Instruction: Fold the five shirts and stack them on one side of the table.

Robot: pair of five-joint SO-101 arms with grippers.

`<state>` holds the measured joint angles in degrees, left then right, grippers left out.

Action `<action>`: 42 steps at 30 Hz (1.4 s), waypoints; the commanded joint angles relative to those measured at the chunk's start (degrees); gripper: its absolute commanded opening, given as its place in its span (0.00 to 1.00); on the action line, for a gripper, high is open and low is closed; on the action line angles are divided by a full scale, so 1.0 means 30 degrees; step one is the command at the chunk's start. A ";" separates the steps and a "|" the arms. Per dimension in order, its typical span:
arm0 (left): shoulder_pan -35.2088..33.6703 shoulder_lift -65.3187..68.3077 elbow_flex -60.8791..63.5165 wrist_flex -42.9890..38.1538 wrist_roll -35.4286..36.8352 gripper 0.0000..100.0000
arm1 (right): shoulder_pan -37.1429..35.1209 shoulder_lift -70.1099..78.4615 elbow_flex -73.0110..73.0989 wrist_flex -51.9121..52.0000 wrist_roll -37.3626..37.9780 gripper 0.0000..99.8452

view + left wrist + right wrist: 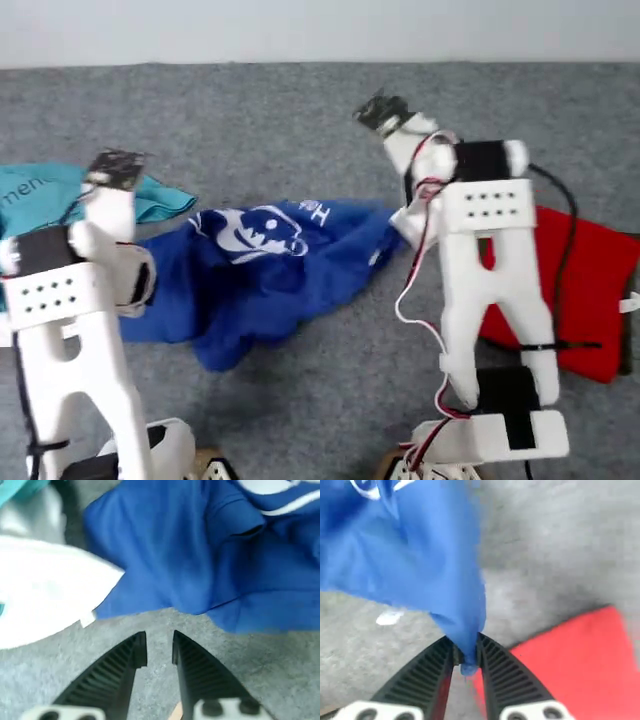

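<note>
A crumpled blue shirt [270, 265] with a white print lies in the middle of the grey table. My right gripper [466, 655] is shut on a corner of the blue shirt [420, 555] at its right end, lifting the cloth a little; a folded red shirt [570, 665] lies just beyond. The left gripper [159, 647] hangs low over bare table beside the blue shirt's [200, 565] left edge, its fingers a little apart with nothing between them. A teal shirt [40, 190] lies at the far left.
The red shirt [585, 290] lies flat at the right edge, partly under the right arm [490, 260]. Something white [40, 590] lies beside the left gripper. The grey table [250, 110] has free room at the back.
</note>
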<state>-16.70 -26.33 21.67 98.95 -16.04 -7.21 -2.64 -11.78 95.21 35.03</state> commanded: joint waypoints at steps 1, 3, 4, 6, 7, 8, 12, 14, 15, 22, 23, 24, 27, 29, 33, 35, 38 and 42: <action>0.2227 -0.0147 -0.0777 0.0498 0.0147 0.09 | 0.1040 -0.1099 -0.3429 0.0689 0.0381 0.01; 0.3165 -0.0147 -0.0484 0.0410 0.0147 0.09 | 0.1421 -0.1128 -0.4542 0.0952 0.0410 0.01; 0.3516 -0.0147 -0.0161 0.0147 0.0176 0.09 | 0.1509 -0.1128 -0.4864 0.1070 0.0410 0.01; 0.3956 -0.0117 0.1040 -0.0674 0.0176 0.09 | 0.1538 -0.1128 -0.5128 0.1392 0.0615 0.01; 0.4044 -0.0117 0.1773 -0.1201 0.0176 0.09 | 0.1509 -0.1128 -0.5128 0.1538 0.0615 0.01; 0.4073 -0.0117 0.2593 -0.1875 0.0176 0.09 | 0.1509 -0.1128 -0.5128 0.1597 0.0615 0.01; 0.4132 0.0205 0.5495 -0.4454 0.0088 0.09 | 0.1480 -0.1128 -0.5128 0.1421 0.0586 0.01; 0.4132 0.1465 0.5875 -0.5158 0.0000 0.09 | 0.1421 -0.1040 -0.5128 0.1451 0.0527 0.01; 0.4103 0.2432 0.5788 -0.5363 -0.0234 0.09 | 0.1421 -0.1011 -0.5128 0.1451 0.0527 0.01; 0.3253 1.1077 0.0308 -0.5568 -0.0703 0.07 | 0.1392 -0.0982 -0.5128 0.1480 0.0527 0.01; 0.3106 1.2161 -0.1040 -0.5275 -0.0733 0.06 | 0.1392 -0.0982 -0.5128 0.1538 0.0527 0.01; 0.3048 1.3099 -0.2535 -0.4864 -0.0733 0.05 | 0.1421 -0.1011 -0.5128 0.1597 0.0527 0.01; 0.3077 1.5150 -0.6813 -0.3575 -0.0733 0.05 | 0.1509 -0.1099 -0.5128 0.1626 0.0527 0.01; 0.3136 1.6029 -0.9568 -0.2930 -0.0733 0.05 | 0.1538 -0.1099 -0.5128 0.1626 0.0527 0.01; 0.3194 1.7700 -1.4491 -0.2374 -0.0733 0.05 | 0.1568 -0.1128 -0.5128 0.1626 0.0527 0.01; 0.3194 1.8696 -1.6513 -0.2081 -0.0674 0.05 | 0.1626 -0.1128 -0.5128 0.1568 0.0527 0.01; 0.3370 1.9692 -1.9443 -0.0088 -0.0645 0.05 | 0.2271 -0.1011 -0.5128 0.1158 0.0527 0.01; 0.3458 1.8901 -2.0410 0.0615 -0.0615 0.05 | 0.3150 -0.0982 -0.5128 0.0835 0.0498 0.01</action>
<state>-6.86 33.80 -35.74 98.24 -17.63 0.26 -2.99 -24.00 98.73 36.44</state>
